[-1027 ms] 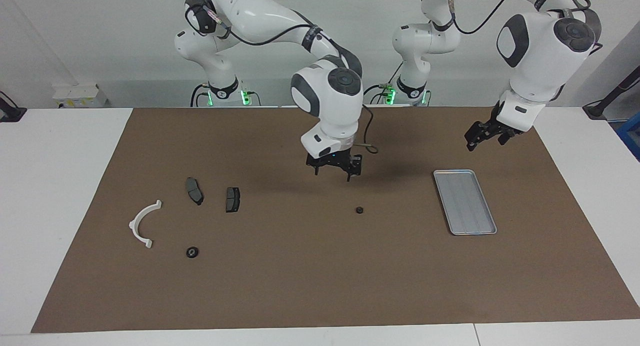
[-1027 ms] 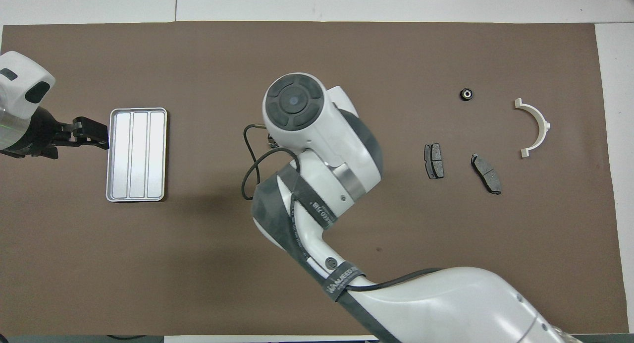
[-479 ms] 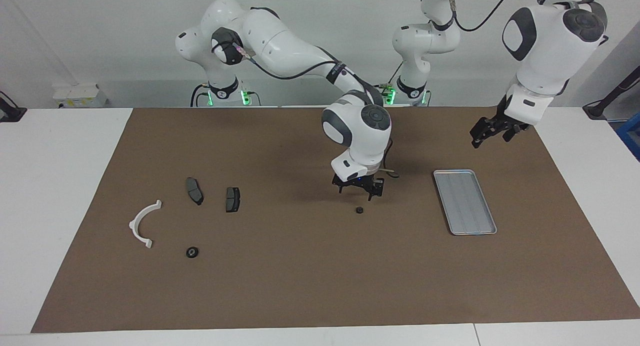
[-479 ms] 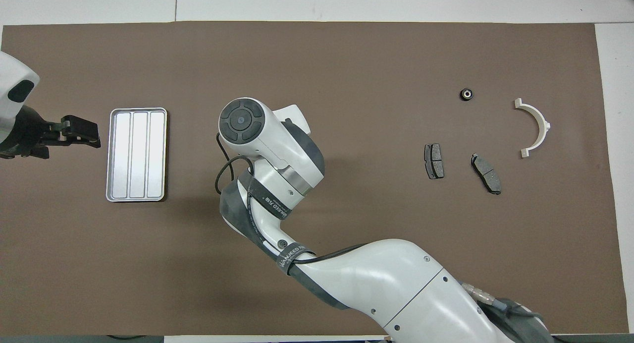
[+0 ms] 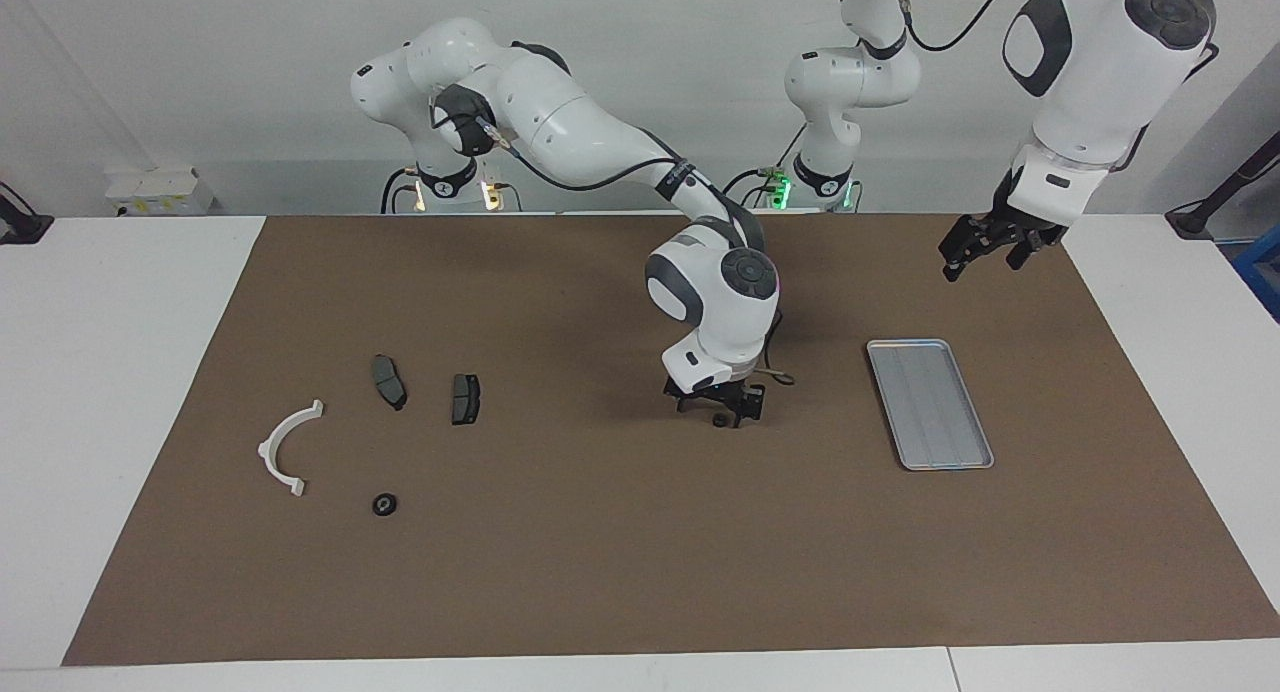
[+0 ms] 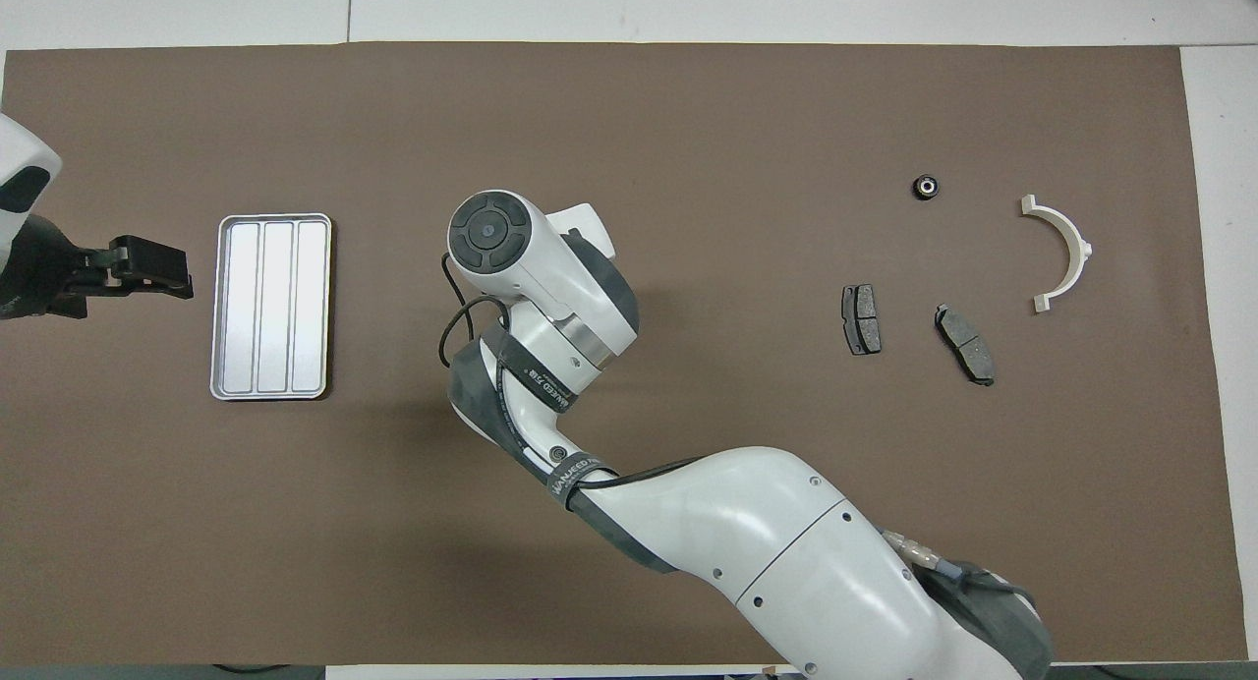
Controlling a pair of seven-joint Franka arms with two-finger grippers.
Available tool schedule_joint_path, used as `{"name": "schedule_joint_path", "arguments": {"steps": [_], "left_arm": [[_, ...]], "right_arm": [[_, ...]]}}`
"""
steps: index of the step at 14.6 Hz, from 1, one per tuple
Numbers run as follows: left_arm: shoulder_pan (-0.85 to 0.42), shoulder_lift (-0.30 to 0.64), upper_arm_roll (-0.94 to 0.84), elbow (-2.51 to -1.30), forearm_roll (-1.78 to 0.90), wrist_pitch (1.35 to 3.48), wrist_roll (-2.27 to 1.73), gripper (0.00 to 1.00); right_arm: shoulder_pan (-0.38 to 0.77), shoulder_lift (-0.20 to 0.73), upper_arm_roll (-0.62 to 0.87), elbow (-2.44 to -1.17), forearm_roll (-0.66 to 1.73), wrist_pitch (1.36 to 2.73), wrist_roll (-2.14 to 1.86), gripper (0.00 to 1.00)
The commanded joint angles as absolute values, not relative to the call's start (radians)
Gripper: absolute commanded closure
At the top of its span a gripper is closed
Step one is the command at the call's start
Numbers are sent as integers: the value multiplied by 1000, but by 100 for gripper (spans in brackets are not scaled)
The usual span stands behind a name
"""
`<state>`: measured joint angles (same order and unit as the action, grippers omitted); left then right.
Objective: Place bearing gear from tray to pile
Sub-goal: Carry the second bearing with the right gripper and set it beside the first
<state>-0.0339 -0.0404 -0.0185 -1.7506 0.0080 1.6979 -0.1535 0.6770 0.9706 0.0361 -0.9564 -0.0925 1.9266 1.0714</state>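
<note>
1. Facing view: right gripper (image 5: 720, 409) is down around the small bearing gear (image 5: 719, 421) on the brown mat, jaws apart, nothing grabbed.
2. Gear sits between tray (image 5: 930, 404) and pile (image 5: 290, 448); an off-centre squeeze could flick it away.
3. Left gripper (image 5: 985, 252) waits released over the mat near the tray.

Both arms wear glossy white rounded shells with dark grey joint bands and round dark grey caps moulded in segments. Black cables loop along the links, held by black straps printed with white lettering. The right arm carries a black two-finger gripper (image 5: 719, 408); the left arm's black two-finger gripper (image 5: 985, 250) matches it. One base glows green, the other amber.
</note>
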Motion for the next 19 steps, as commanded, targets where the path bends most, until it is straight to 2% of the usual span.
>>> {"name": "schedule_joint_path", "arguments": {"steps": [1,2,3,5,6,8,11,13,16,19], "left_arm": [[-38,-37,-15,-1758,-2,1692,-121,0],[-37,-32,-17,-1755,0,1678,-109,0],[-37,-32,-18,-1740,-2,1661,-104,0],[-37,-28,-18,-1677,-2,1611,-104,0],[-37,-17,-18,-1651,-2,1580,-103,0],[-37,-18,-20,-1657,-2,1595,-101,0],[-38,-18,-20,-1658,-2,1597,-101,0],[-37,-18,-20,-1658,-2,1597,-101,0],[-38,-18,-20,-1660,-2,1594,-98,0],[-38,-18,-20,-1660,-2,1594,-100,0]], "right_arm": [[675,991,46,-917,-100,1919,1075,0],[675,991,48,-917,-97,1919,1075,3],[675,991,51,-917,-97,1921,1075,10],[675,991,49,-917,-97,1925,1075,42],[675,991,49,-917,-97,1927,1075,66],[675,991,51,-917,-95,1930,1077,100],[670,985,48,-917,-95,1919,1072,100],[635,956,40,-917,-101,1841,986,100],[481,820,51,-920,-86,1680,682,100],[344,785,49,-930,-86,1649,380,100]]}}
